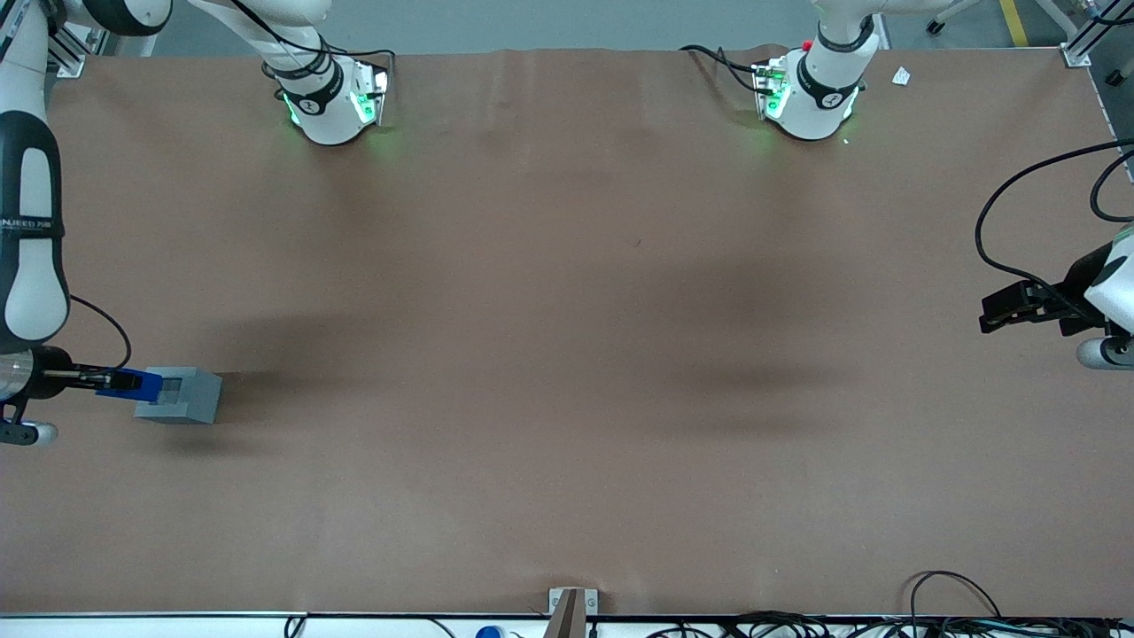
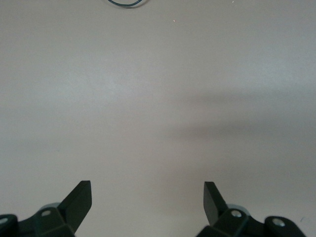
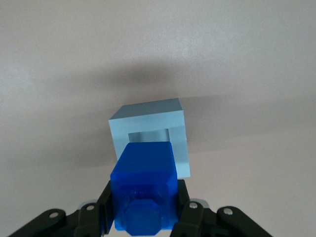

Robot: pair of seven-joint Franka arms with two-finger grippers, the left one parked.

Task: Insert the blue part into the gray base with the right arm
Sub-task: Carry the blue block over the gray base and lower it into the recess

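The gray base is held up above the brown table at the working arm's end, its square socket facing up. My right gripper is shut on the blue part and holds it with the base hanging from it. In the right wrist view the blue part sits between the black fingers, stub toward the camera, and overlaps the near rim of the gray base, whose socket shows partly past it.
The brown table stretches wide toward the parked arm's end. Two white arm bases stand farthest from the front camera. Cables lie along the table's front edge.
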